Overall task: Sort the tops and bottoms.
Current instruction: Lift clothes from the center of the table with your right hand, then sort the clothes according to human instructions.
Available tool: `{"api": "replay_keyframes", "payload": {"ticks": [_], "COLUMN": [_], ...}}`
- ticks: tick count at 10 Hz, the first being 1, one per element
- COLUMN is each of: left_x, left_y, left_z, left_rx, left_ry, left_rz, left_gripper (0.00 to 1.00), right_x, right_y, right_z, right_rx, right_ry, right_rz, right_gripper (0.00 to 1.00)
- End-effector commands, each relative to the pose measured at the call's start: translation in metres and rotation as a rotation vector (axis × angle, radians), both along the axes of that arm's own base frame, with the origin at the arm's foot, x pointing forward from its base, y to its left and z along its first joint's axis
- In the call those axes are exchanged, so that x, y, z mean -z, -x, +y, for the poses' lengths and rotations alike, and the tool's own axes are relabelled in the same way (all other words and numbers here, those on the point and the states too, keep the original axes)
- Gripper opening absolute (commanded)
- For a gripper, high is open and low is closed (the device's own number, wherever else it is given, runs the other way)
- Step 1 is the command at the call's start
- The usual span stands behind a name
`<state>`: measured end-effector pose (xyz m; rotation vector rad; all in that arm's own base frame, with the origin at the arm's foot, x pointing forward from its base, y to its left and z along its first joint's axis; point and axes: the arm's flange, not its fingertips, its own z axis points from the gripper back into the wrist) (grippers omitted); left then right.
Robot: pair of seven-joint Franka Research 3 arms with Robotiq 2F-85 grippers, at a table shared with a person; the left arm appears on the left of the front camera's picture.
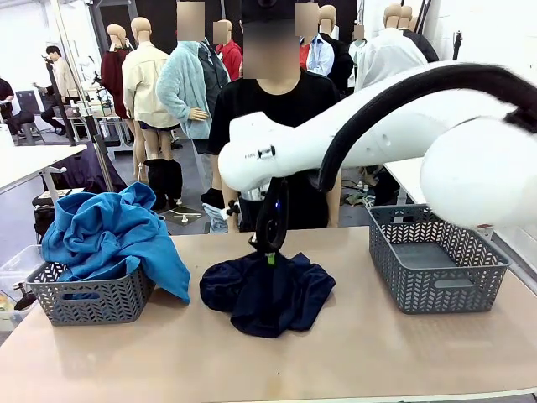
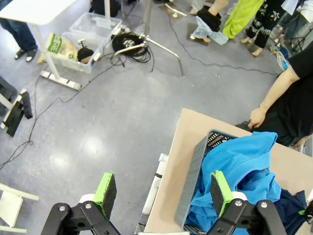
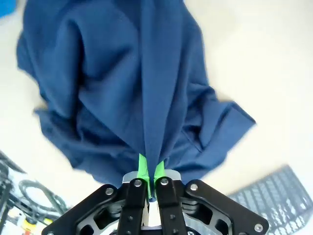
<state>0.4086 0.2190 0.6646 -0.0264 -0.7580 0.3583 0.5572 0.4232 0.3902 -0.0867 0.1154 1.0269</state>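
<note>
Hidden and cut-off parts around the two grippers

The pinched fold of the bottoms [image 3: 132,93] vanishes between the right gripper [image 3: 149,171] pads, and the cloth's top runs off the frame above it. The grey basket [image 3: 274,196] right of it is cropped and blurred. Beyond the left gripper [image 2: 161,193], the tops [image 2: 234,181] hide most of their basket [image 2: 193,181].

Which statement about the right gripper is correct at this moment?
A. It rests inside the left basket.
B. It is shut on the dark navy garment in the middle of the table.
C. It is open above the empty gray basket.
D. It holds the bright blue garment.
B: the right gripper pinches a fold of the dark navy garment between its green pads, mid-table.
</note>
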Motion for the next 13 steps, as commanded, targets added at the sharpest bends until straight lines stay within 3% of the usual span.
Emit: {"api": "replay_keyframes", "payload": {"ticks": [1,2,5,7,10,13], "left_x": [0.000,0.000,0.000,0.000,0.000,0.000], "left_y": [0.001,0.001,0.001,0.001,0.001,0.001], "left_z": [0.001,0.001,0.001,0.001,0.001,0.001], "left_rx": [-0.001,-0.001,-0.001,-0.001,-0.001,-0.001], "left_ry": [-0.004,-0.004,-0.004,-0.004,-0.004,-0.004], "left_rz": [-0.001,-0.001,-0.001,-0.001,-0.001,-0.001], "left_gripper": [1.00,1.00,1.00,1.00,1.00,1.00], "right_x": [-0.081,-0.131,-0.270,-0.332,-0.401,-0.437], "right_y": [0.030,0.038,0.066,0.101,0.134,0.156], "right_z": [-0.028,-0.033,-0.031,-0.026,-0.038,-0.045], "right_rx": [-0.139,-0.201,-0.216,-0.206,-0.169,-0.151], "right_ry": [0.114,0.191,0.264,0.264,0.156,0.067], "right_rz": [-0.096,-0.120,-0.282,-0.388,-0.462,-0.519], "right_gripper": [0.00,0.00,0.00,0.00,0.00,0.00]}}
